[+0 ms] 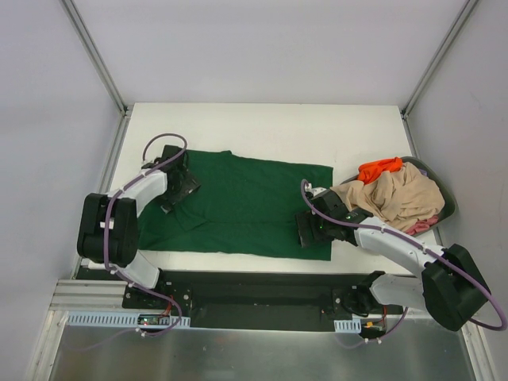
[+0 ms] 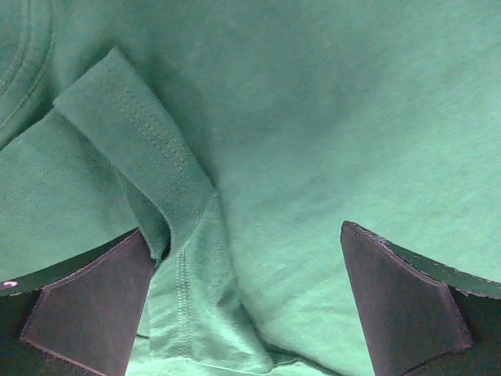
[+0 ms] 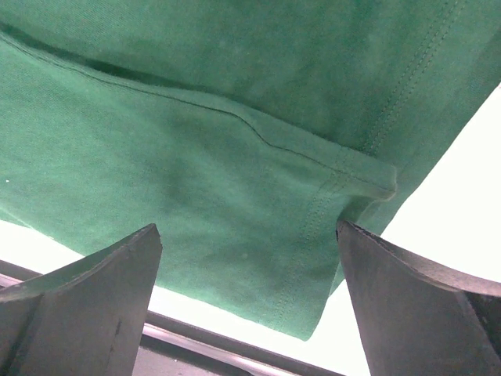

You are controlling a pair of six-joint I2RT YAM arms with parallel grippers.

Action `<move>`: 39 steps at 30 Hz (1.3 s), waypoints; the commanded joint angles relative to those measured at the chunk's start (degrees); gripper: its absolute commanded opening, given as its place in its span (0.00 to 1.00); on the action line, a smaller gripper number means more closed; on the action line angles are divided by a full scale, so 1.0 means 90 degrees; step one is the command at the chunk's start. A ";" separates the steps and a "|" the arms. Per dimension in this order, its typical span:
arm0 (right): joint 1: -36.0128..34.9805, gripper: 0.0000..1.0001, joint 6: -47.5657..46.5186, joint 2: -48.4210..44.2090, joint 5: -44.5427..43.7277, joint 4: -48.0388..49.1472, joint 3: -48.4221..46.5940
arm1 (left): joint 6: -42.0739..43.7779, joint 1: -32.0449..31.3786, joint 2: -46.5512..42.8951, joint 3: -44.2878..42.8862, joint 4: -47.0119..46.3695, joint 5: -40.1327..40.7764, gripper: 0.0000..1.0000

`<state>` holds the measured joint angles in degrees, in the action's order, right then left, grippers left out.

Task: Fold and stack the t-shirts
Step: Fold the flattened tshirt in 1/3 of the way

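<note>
Dark fingers (image 2: 86, 313) of the left gripper (image 2: 244, 235) fill the bottom of its wrist view. There are two of them, spread wide, and they hold nothing. Below them lies the dark green t-shirt (image 1: 246, 202). One short sleeve (image 2: 141, 149) with a stitched edge is folded over on itself, and its fold runs down beside the left-hand finger. Whether that finger touches the cloth cannot be told.

The right gripper (image 3: 246, 229) also stands with its two jaws wide apart and grips nothing. Between them shows the near right corner of the green shirt, with its stitched bottom hem (image 3: 309, 251) and one crease line across the cloth. The white table (image 3: 458, 196) shows beyond the corner.

From above, this one green shirt lies spread flat at the middle of the table, sleeves toward the left arm and bottom hem toward the right arm. The left gripper sits over its far left part, the right gripper over its near right corner.

One dark round basket (image 1: 446, 198) stands at the table's right side, near the green shirt's end. It holds a heap of three more shirts:
- one beige t-shirt (image 1: 401, 197) on top, spilling over the rim toward the right arm
- one orange t-shirt (image 1: 379, 167) at the far side
- one pink t-shirt (image 1: 425, 226) at the near side, mostly hidden under the beige one

That makes four t-shirts in all, none yet folded or stacked.
</note>
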<state>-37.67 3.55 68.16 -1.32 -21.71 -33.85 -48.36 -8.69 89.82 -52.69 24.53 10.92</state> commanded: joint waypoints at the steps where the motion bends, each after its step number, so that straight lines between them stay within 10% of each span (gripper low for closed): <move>1: 0.0035 0.96 0.0074 -0.0083 -0.0195 -0.0116 -0.0058 | 0.0119 -0.0070 0.0156 -0.0532 -0.0294 -0.0130 0.99; 17: 0.0065 0.96 0.0113 -0.0288 -0.0458 -0.0351 -0.0116 | 0.0568 -0.0080 0.1368 -0.2301 -0.0392 -0.0773 0.99; 39: 0.0065 0.96 0.0308 -0.0142 -0.0468 -0.0322 -0.0614 | 0.0442 0.0915 -0.0390 0.0921 -0.0353 -0.0451 0.99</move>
<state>-37.26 4.69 65.98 -4.14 -24.71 -36.45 -42.81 -4.82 86.11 -48.84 20.36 7.92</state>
